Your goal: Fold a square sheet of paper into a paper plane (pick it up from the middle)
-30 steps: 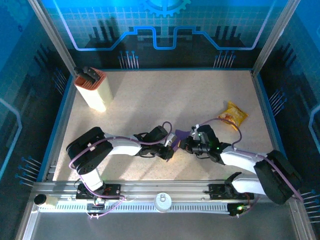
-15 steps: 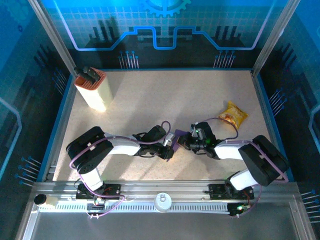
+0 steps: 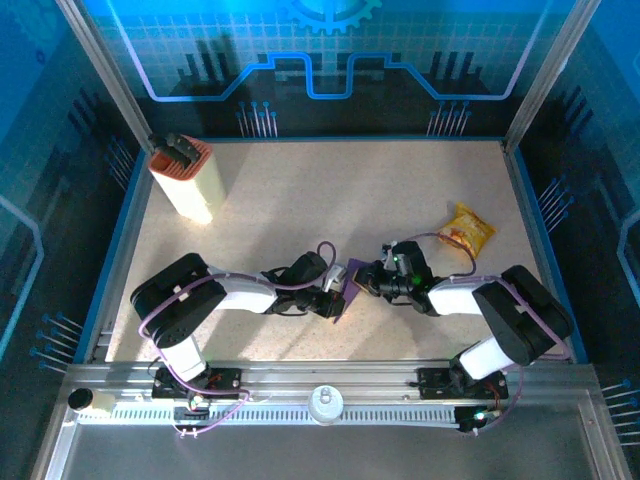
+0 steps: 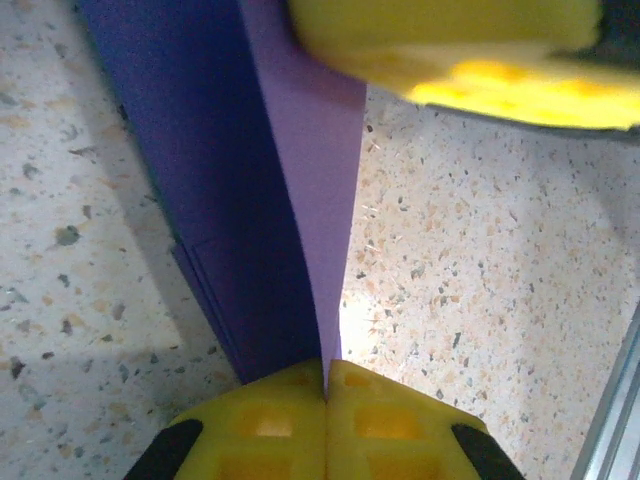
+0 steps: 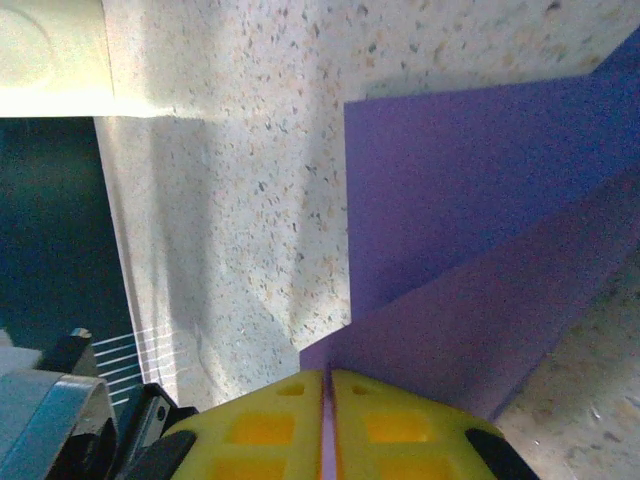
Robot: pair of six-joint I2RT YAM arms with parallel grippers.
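Evidently we pinch the square sheet of paper point(image 5: 440, 190) from both sides: our left gripper point(image 4: 326, 372) is clenched on one edge and our right gripper point(image 5: 327, 382) on the opposite edge, probably to keep the fold lined up. It sits near-centre on the speckled table point(image 3: 300, 200). A cream box point(image 3: 187, 182) stands far left and a snack packet point(image 3: 469, 229) right, inside blue-lit walls.
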